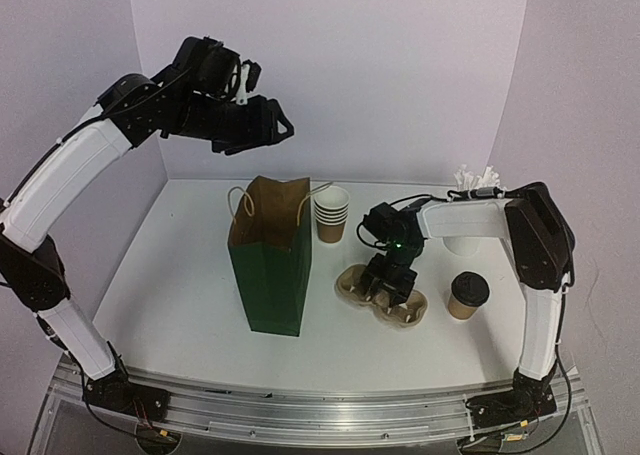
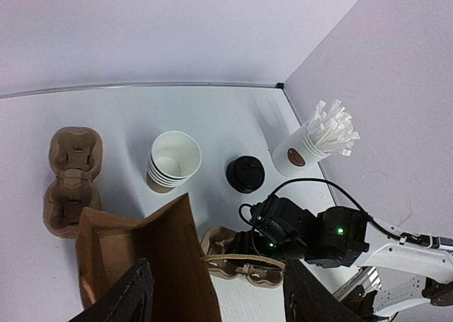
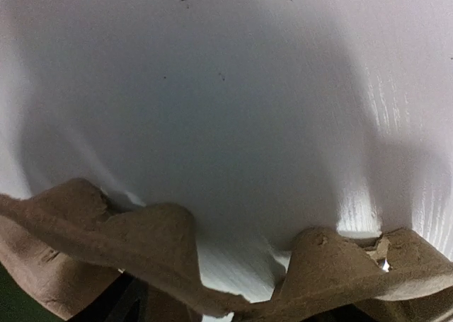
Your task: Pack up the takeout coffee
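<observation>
Takeout coffee (image 1: 467, 295) near, untouched, right of right tool (image 1: 390, 293)

Soft, even light, faint shadows around the bag (image 1: 270, 275). The right wrist view is probably out of focus up close, a broad shadow across the table (image 3: 212, 88).

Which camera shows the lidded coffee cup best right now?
Top external: the takeout coffee stands unobstructed, side and top both visible, right of the cup carrier. Left wrist has it hidden behind the right arm. Right wrist shows only carrier and table.
</observation>
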Available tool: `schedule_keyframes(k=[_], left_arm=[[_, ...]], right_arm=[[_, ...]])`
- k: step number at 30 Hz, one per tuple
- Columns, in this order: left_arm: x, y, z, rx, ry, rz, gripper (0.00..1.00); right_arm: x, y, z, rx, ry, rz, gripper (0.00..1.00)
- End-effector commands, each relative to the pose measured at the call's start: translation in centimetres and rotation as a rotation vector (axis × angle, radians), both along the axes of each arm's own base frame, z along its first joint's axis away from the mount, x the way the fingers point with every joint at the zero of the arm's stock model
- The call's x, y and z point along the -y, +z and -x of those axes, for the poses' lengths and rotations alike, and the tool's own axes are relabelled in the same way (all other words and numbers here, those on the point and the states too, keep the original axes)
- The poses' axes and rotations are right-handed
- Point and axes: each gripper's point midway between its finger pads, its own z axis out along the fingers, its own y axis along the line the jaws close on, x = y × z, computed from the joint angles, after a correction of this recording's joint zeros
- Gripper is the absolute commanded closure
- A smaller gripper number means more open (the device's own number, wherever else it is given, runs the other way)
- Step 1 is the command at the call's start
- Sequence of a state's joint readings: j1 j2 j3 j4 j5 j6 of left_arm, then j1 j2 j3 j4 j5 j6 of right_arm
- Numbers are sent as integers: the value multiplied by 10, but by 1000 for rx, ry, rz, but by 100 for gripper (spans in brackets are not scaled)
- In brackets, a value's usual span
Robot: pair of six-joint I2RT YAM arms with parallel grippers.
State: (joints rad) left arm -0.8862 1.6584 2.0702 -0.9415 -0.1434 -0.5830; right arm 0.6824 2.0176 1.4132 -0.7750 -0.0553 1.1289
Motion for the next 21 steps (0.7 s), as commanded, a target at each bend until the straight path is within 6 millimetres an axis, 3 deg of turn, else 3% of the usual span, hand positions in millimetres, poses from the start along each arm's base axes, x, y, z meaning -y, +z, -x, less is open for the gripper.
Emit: schedule_keyframes(k=[1, 7, 15, 21], left_arm=[[-46, 39, -1, 80, 127, 81, 38], [-63, 37, -1, 86, 164, 75, 39], [-57, 14, -4, 53, 144, 24, 39], [-50, 2, -8, 38, 128, 3, 39]], right_arm=[[-9, -2, -8, 41, -45, 9, 35], [-2, -6, -3, 34, -48, 31, 52], [5, 18, -5, 99, 11, 55, 44], [10, 25, 1, 111, 18, 87, 59]])
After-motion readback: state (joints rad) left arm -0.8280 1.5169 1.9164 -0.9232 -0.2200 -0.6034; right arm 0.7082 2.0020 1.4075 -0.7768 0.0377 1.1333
